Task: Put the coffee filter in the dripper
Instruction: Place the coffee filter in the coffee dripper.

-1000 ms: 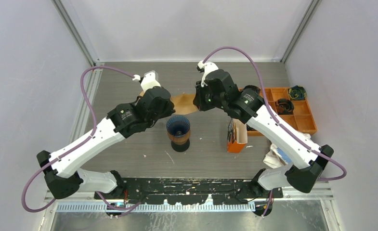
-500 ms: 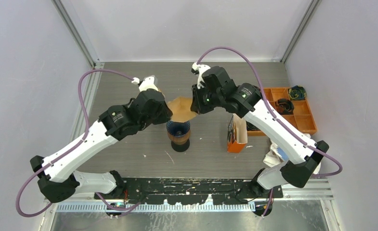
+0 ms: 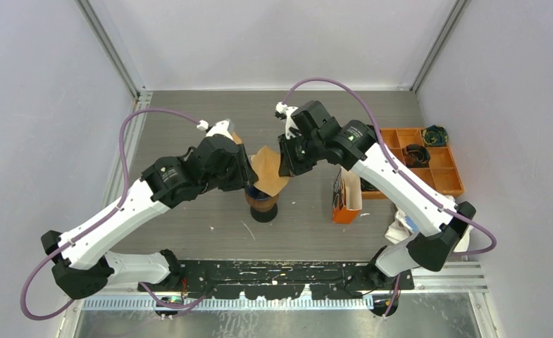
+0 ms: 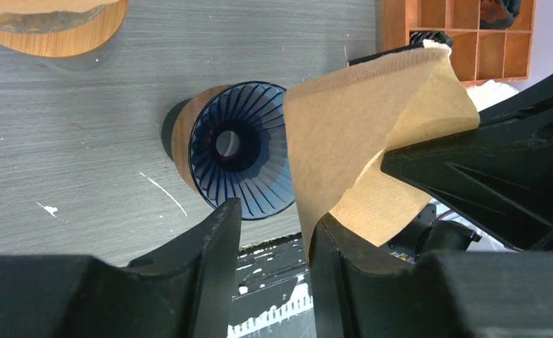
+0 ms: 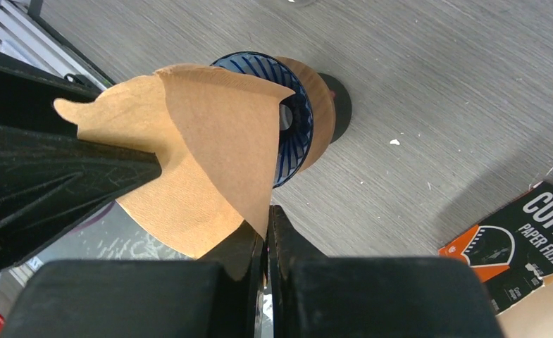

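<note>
The coffee filter (image 3: 270,172), a brown paper cone spread partly open, hangs just above the dripper (image 3: 261,203). The dripper is a blue ribbed funnel (image 4: 252,176) with a wooden collar on a black foot. My right gripper (image 5: 267,222) is shut on the filter's (image 5: 210,141) lower edge, with the dripper's rim (image 5: 298,134) right behind the paper. My left gripper (image 4: 277,215) is open, and the filter's (image 4: 358,134) edge rests against the inside of its right finger. From above, both grippers (image 3: 249,176) (image 3: 287,165) flank the filter.
An orange box of coffee filters (image 3: 345,197) stands right of the dripper. An orange compartment tray (image 3: 439,165) sits at the far right, with a white cloth (image 3: 404,225) in front of it. A round wooden-based item (image 4: 55,28) lies beyond the dripper.
Both grippers have brought the filter down and forward until it is over the dripper. The left gripper's jaws have opened off the paper, while the right stays shut on it.
</note>
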Controlling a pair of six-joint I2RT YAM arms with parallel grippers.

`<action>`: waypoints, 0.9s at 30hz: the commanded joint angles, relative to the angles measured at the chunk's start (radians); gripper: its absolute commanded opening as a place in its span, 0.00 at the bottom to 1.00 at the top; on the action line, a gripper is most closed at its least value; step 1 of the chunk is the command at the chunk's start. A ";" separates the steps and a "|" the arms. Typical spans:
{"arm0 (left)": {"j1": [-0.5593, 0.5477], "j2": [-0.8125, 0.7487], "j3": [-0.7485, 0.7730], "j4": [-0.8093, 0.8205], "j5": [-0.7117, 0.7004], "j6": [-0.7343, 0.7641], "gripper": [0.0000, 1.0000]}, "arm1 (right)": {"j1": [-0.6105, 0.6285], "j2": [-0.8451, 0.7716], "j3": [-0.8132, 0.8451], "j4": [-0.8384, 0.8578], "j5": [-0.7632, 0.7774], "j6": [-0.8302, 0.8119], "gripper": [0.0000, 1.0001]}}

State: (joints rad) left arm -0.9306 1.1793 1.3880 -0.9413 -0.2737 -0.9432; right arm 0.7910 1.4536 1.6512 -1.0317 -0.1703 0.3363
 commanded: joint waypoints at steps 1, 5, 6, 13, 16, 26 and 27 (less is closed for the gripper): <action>0.005 -0.017 -0.007 -0.007 0.028 -0.002 0.42 | 0.007 0.022 0.005 0.001 -0.040 0.003 0.10; 0.006 -0.017 -0.014 -0.014 0.029 0.004 0.43 | 0.008 0.043 0.005 0.003 -0.061 0.001 0.10; 0.005 -0.017 -0.015 -0.019 0.026 0.005 0.43 | 0.008 0.049 0.005 0.002 -0.061 0.000 0.10; 0.006 -0.027 -0.058 -0.015 0.007 0.006 0.44 | 0.008 0.083 0.005 0.000 -0.076 -0.005 0.12; 0.007 -0.025 -0.067 -0.020 -0.004 0.006 0.43 | 0.008 0.096 0.005 -0.002 -0.080 -0.008 0.13; 0.032 -0.023 -0.090 -0.018 -0.009 0.016 0.43 | 0.008 0.119 0.022 0.002 -0.051 -0.021 0.21; 0.037 -0.020 -0.089 -0.021 -0.009 0.020 0.43 | 0.008 0.118 0.026 0.006 -0.039 -0.022 0.23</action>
State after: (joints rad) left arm -0.9100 1.1751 1.2972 -0.9638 -0.2649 -0.9382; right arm 0.7952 1.5768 1.6489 -1.0409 -0.2325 0.3309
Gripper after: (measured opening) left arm 0.434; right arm 0.202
